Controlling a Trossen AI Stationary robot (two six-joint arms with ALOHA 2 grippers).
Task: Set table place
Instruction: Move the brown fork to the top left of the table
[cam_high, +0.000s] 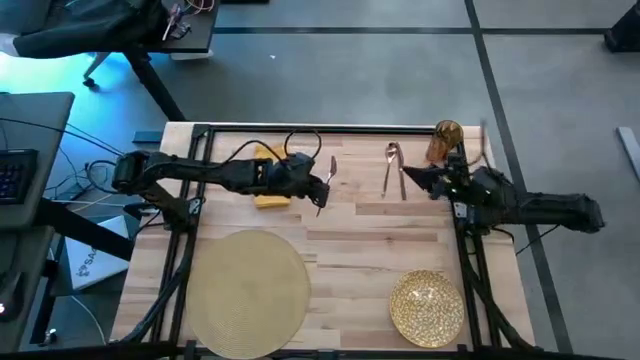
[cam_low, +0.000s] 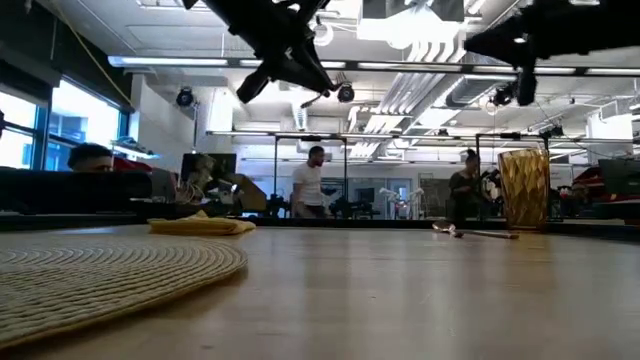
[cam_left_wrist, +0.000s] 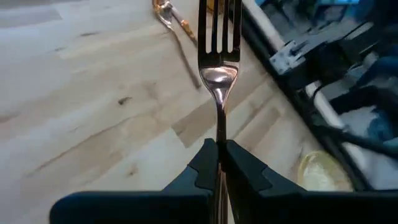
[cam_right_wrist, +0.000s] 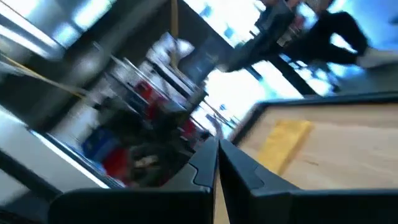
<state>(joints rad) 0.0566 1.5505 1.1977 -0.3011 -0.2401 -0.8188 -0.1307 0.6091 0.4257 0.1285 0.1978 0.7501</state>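
Right now the left gripper (cam_left_wrist: 217, 163) is clamped on the fork (cam_left_wrist: 218, 68) by its handle, held above the tabletop (cam_high: 350, 240) near the napkin (cam_high: 268, 176). Carry it level toward the placemat (cam_high: 245, 290) and lower it flat just beside that. The right gripper (cam_right_wrist: 216, 163), fingers pressed together and empty, waits by the glass (cam_high: 445, 140).

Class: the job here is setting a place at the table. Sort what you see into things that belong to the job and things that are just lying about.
Belongs to the job:
fork, held in the left gripper
placemat
plate
napkin
glass
cutlery on the table

Just lying about:
keyboard
cables beside the table
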